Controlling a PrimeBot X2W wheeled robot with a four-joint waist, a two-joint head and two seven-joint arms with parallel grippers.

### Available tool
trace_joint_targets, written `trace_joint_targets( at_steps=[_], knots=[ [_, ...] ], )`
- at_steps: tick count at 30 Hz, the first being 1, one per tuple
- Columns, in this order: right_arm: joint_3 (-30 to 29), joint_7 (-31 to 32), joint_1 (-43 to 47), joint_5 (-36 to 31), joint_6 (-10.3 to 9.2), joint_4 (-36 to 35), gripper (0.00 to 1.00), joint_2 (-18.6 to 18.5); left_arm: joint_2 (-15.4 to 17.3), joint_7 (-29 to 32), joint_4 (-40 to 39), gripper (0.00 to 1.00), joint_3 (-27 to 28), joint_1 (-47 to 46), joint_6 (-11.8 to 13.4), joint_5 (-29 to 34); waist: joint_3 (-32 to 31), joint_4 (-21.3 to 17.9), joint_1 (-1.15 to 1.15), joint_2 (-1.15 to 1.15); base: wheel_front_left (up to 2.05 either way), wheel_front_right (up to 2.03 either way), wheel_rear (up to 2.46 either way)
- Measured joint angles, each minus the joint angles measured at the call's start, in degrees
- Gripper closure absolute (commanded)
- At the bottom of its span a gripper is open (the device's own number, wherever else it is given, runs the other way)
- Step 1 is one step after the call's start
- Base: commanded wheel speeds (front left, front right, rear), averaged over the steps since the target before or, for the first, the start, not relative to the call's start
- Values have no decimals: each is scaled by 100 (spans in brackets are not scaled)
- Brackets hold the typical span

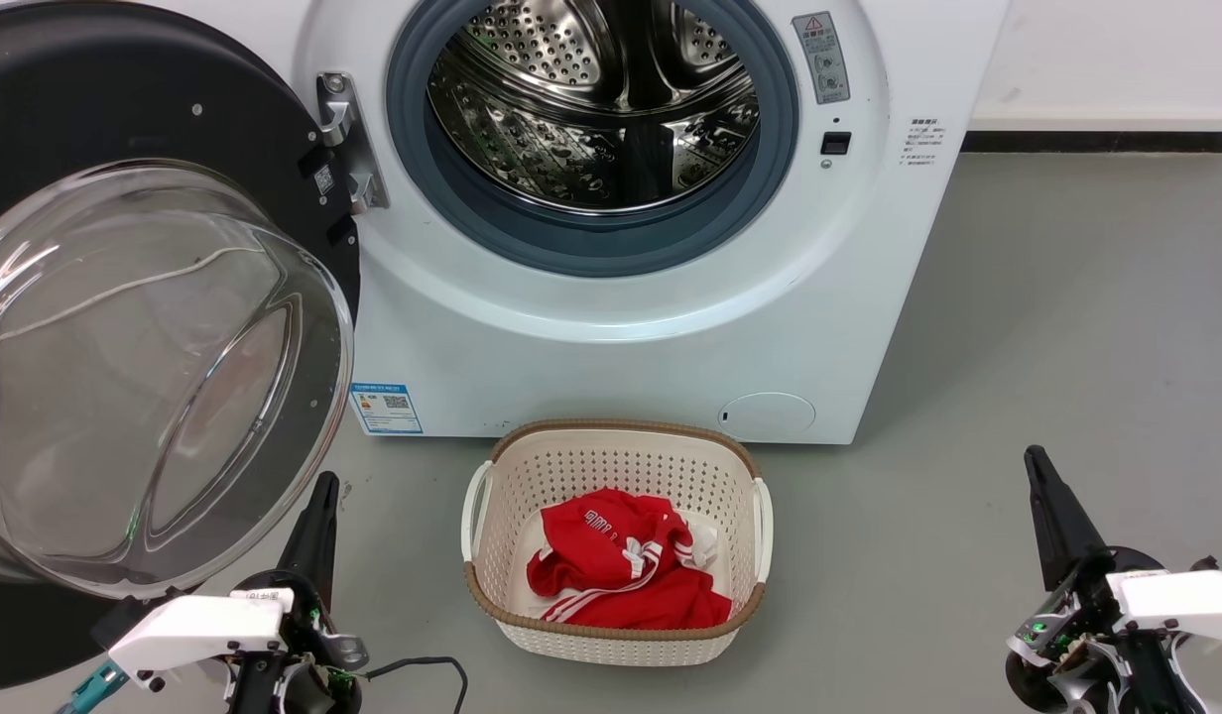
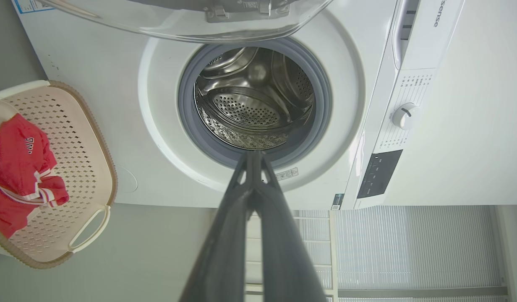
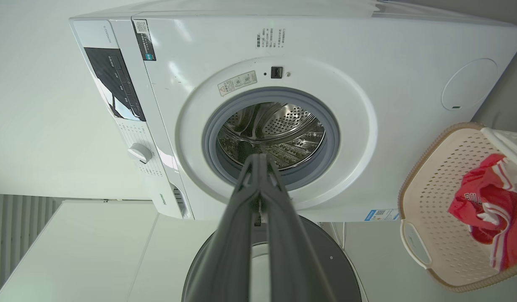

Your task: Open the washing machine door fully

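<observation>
The washing machine door (image 1: 125, 327), a glossy black disc with a clear domed glass bowl, stands swung wide open at the left of the white machine (image 1: 611, 337), hung on its metal hinge (image 1: 345, 139). The steel drum opening (image 1: 596, 119) is uncovered. My left gripper (image 1: 318, 496) is shut, low at the lower left, just right of the door's bottom rim and apart from it. Over at the lower right my right gripper (image 1: 1036, 466) is shut too, holding nothing. The door's glass edge (image 2: 191, 21) crosses the top of the left wrist view, and the door (image 3: 325, 260) shows behind the right gripper's fingers (image 3: 258, 180).
A cream perforated basket (image 1: 616, 650) holding a red-and-white garment (image 1: 621, 575) sits on the grey floor directly before the machine, between my two grippers. A black cable (image 1: 432, 669) trails by the left arm. Open floor (image 1: 1067, 327) lies to the right of the machine.
</observation>
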Motion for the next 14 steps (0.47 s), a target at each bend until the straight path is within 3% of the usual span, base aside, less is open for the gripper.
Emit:
trace_joint_targets(
  at_steps=[14],
  knots=[
    [-42,48,-15,133,0,13,100,14,0,29,21,100,16,-15,-14,-145,0,4,0,0,0,0,0]
  ],
)
